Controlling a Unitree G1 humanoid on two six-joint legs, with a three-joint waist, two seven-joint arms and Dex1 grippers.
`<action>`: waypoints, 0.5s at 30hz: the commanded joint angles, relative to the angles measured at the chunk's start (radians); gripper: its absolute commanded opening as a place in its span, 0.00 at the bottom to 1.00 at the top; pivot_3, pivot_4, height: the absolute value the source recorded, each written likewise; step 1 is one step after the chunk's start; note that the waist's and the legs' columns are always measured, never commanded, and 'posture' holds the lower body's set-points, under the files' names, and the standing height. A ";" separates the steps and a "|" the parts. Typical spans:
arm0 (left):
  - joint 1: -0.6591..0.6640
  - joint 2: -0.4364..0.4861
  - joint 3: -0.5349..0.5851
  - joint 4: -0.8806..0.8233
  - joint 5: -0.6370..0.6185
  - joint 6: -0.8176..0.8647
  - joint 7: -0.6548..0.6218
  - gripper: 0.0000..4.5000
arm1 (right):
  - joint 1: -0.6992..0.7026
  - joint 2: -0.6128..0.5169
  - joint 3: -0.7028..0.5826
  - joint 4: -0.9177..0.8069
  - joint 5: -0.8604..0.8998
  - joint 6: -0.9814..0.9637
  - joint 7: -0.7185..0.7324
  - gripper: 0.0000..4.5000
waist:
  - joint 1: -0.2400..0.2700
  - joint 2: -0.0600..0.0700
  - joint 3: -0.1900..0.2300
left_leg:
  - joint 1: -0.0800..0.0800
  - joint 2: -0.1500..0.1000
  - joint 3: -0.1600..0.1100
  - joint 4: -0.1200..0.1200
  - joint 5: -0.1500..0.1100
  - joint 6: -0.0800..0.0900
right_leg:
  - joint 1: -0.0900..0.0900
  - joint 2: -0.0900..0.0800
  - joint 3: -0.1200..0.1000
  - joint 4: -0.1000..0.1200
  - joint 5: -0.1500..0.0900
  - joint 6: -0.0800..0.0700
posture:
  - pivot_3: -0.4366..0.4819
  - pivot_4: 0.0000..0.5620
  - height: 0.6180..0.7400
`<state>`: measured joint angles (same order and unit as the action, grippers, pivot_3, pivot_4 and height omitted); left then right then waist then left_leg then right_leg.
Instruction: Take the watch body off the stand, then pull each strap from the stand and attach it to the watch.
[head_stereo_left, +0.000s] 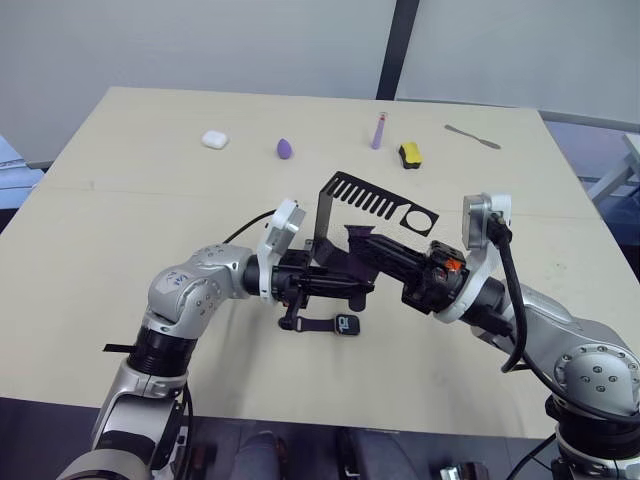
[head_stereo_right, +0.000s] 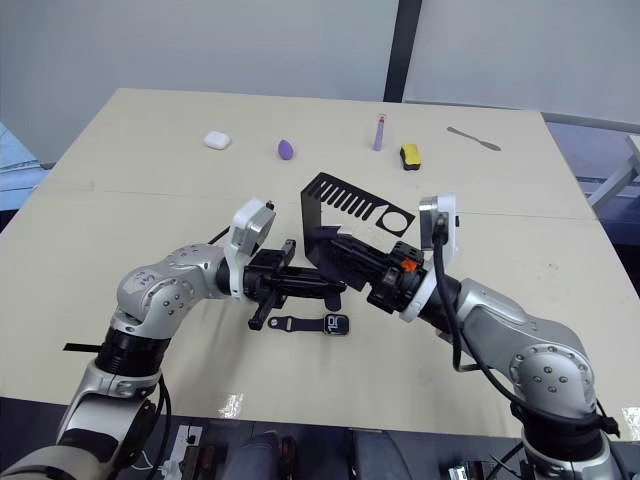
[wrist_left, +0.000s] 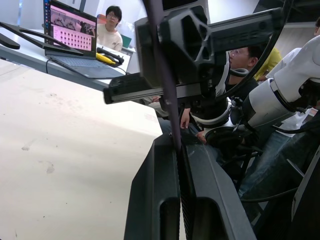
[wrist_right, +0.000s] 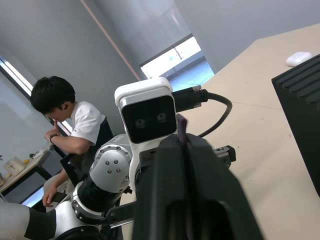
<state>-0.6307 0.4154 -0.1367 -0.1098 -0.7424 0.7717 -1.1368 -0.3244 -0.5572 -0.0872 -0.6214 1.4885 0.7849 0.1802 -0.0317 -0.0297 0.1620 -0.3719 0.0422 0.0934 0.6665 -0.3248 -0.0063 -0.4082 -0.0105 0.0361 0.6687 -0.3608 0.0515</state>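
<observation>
**Both grippers meeting on one strap in front of the stand**

A pale beige table (head_stereo_left: 120, 220) is filling most of the head views, its top matte and lightly scuffed, with a faint seam running across it. Grey wall panels split by a dark vertical post are standing behind its far edge. Along that far side, well apart from the work, are lying a white earbud case (head_stereo_left: 214, 140), a purple egg-shaped piece (head_stereo_left: 286, 149), a slim purple tube (head_stereo_left: 378, 131), a yellow-and-black block (head_stereo_left: 409, 154) and a metal spatula (head_stereo_left: 472, 136).

The stand (head_stereo_left: 345, 215) is sitting near the table's middle, its slotted top plate tilting toward the right arm. Just in front of it the left gripper (head_stereo_left: 362, 290) and the right gripper (head_stereo_left: 372, 248) are pointing at each other. Both are pinching closed on a thin purplish strap (wrist_left: 167, 75); in each wrist view the band is rising out of the tight seam between the black fingers (wrist_left: 155, 200).

The watch body (head_stereo_left: 347, 325) is lying on the table below the grippers, off the stand, with another strap (head_stereo_left: 312, 322) already joined to its left side.

In the wrist views the room is showing seated people, a desk carrying an open laptop (wrist_left: 75, 37), and a bright window (wrist_right: 172, 57) low in a grey wall
</observation>
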 joint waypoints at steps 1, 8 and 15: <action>-0.015 -0.004 0.008 -0.022 -0.001 -0.017 -0.003 0.00 | -0.006 0.003 -0.018 -0.017 0.023 -0.023 0.002 0.01 | 0.000 0.000 0.000 | 0.000 0.000 0.000 0.000 0.000 0.000 | 0.000 0.000 0.000 0.000 0.000 0.000 | 0.48 0.27 1.00; -0.016 -0.007 0.006 -0.020 0.002 -0.017 0.003 0.00 | -0.008 -0.001 -0.024 -0.016 0.033 -0.026 0.002 0.01 | 0.000 0.000 0.000 | 0.000 0.000 0.000 0.000 0.000 0.000 | 0.000 0.000 0.000 0.000 0.000 0.000 | 0.48 0.27 1.00; -0.015 0.063 0.008 -0.037 0.008 -0.004 -0.041 0.42 | 0.007 -0.050 -0.039 -0.034 0.006 -0.012 0.035 0.00 | -0.002 0.000 0.000 | 0.000 0.000 0.000 0.000 0.000 0.000 | 0.000 0.000 0.000 0.000 0.000 0.000 | 0.48 0.27 1.00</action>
<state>-0.6310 0.4626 -0.1379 -0.1105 -0.7364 0.7709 -1.1560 -0.3220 -0.5918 -0.0926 -0.6221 1.4948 0.7845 0.1870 -0.0339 -0.0296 0.1621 -0.3719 0.0423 0.0935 0.6660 -0.3247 -0.0063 -0.4083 -0.0104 0.0361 0.6684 -0.3608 0.0515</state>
